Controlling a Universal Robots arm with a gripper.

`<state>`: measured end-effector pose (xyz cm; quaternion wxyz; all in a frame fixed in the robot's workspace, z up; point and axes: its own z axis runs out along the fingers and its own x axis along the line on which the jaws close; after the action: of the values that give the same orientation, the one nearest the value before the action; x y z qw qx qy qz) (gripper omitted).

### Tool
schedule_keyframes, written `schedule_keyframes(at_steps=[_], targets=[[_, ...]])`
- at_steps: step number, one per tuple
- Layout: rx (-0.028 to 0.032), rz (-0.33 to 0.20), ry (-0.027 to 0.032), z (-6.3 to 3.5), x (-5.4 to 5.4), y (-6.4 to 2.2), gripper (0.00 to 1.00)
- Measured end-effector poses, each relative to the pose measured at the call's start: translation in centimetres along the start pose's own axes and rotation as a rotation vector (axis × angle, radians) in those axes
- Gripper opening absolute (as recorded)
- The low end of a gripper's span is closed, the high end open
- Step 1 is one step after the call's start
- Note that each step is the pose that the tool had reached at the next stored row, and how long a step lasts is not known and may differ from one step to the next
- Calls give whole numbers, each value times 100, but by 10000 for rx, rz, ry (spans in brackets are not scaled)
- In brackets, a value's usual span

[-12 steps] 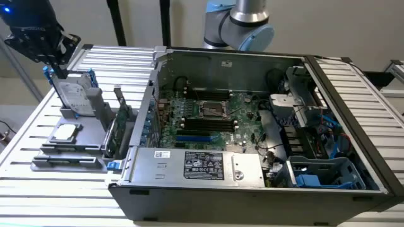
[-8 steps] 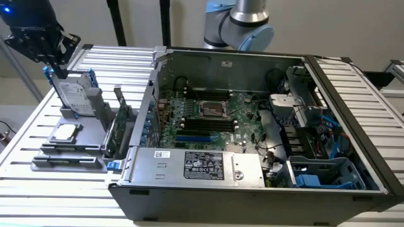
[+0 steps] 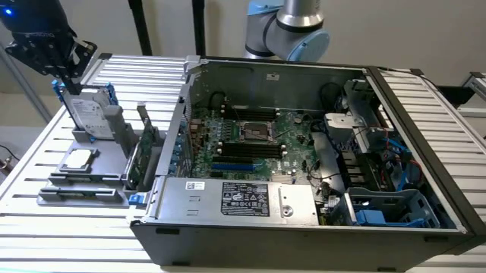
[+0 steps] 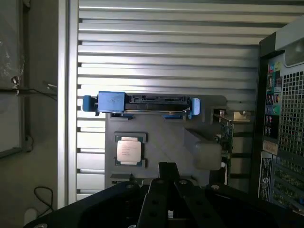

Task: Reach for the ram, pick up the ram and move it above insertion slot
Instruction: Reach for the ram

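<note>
The fingers (image 4: pixel 161 190) look pinched together with nothing between them. The gripper (image 3: pixel 76 88) hangs over the middle of the gray tray (image 3: pixel 53 170), which sits on the exterior view's left of the open computer case (image 3: pixel 304 227). As far as I can tell, the ram (image 3: pixel 85 178) is that dark strip in the tray's near racks, just in front of the processor chip (image 3: pixel 79 160) and well apart from the gripper. The insertion slot (image 3: pixel 247 149) is inside the case, among the black parallel ones.
</note>
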<state>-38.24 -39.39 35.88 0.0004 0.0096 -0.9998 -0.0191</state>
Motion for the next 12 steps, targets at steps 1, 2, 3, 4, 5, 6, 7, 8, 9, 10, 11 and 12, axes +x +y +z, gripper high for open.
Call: schedule_keyframes(at_steps=[1, 2, 3, 4, 5, 6, 7, 8, 9, 10, 11, 12], targets=[[1, 0, 0, 0, 0, 0, 11], [2, 1, 3, -2, 1, -3, 11], [1, 2, 5, -3, 2, -23, 11], [-4, 2, 2, -2, 2, -60, 11], [-7, 0, 0, -3, 2, -100, 11], [-9, 0, 0, -3, 3, -143, 11], [-9, 1, -1, -3, 4, -188, 11], [-8, 1, 1, -5, 5, -236, 11], [-8, 0, 1, -5, 6, -281, 11], [-8, 0, 0, -5, 6, -327, 11], [-9, 0, 0, -4, 7, -372, 11], [-8, 1, 1, -5, 7, -416, 11]])
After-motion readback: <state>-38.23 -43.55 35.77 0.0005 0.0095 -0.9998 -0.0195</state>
